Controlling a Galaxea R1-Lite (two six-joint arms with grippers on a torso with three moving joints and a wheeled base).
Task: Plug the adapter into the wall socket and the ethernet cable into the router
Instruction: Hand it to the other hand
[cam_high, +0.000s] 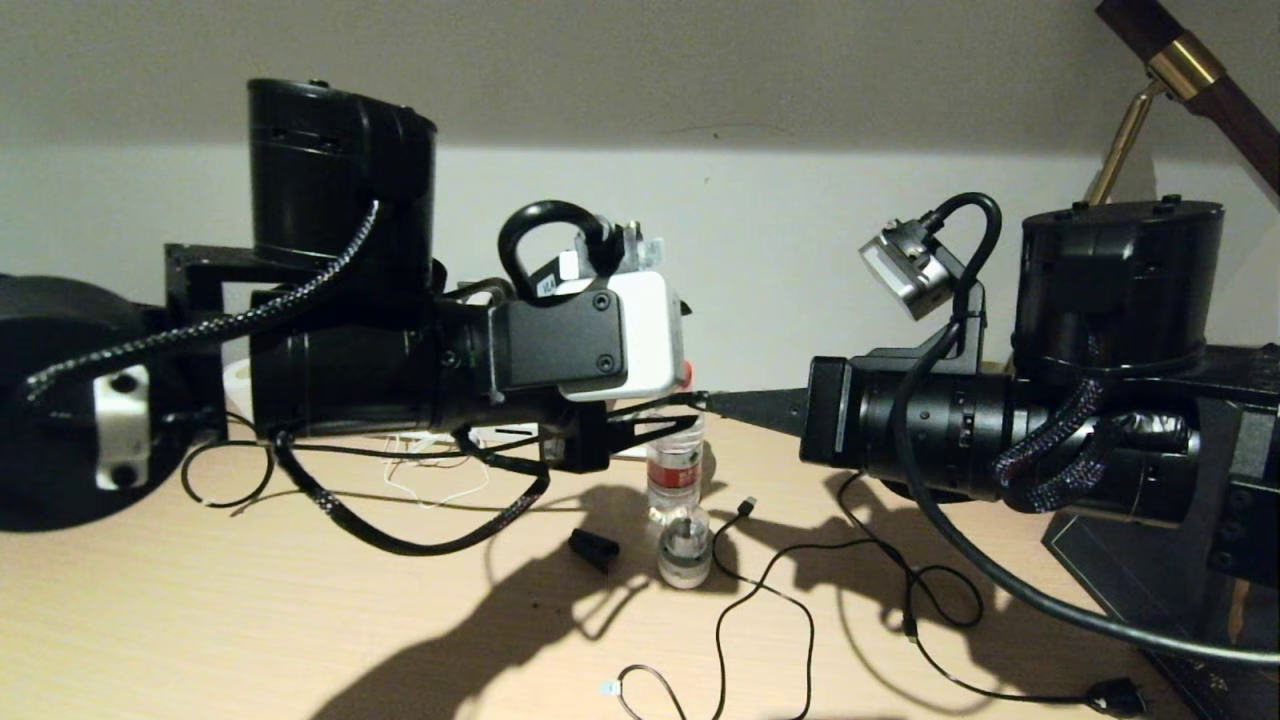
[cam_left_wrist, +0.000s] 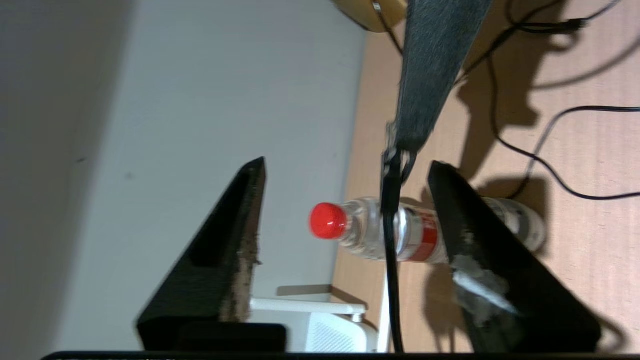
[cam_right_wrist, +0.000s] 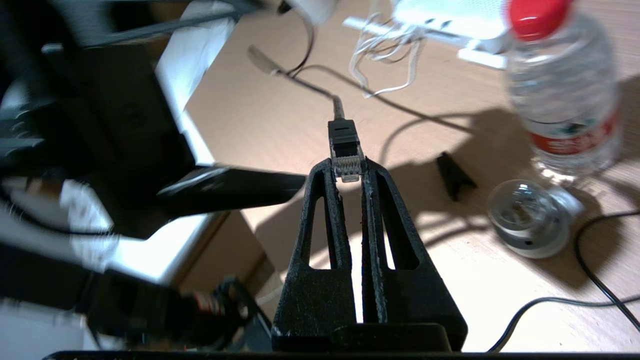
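Ethernet cable (cam_right_wrist: 345, 145) is pinched by its clear-tipped plug between the nearly closed jaws of the right gripper (cam_right_wrist: 348, 170), held above the bench (cam_high: 200, 620) with the black cord trailing away toward the left arm. The left gripper (cam_left_wrist: 345, 235) is held with its jaws wide, set on either side of the cord just behind the plug, so a handover is judged to be in hand. The router (cam_right_wrist: 450, 20) is seen lying at the back of the bench near the wall, just beside a red-capped water bottle (cam_high: 676, 470); loose white cord is piled in front of it. The black adapter lies at the front right of the bench; no wall socket can be made out. Only the plug's tip is gripped, so it could be twisted or pulled free if the cord is tugged while the left jaws close. The bottle could be toppled on any approach to the router.
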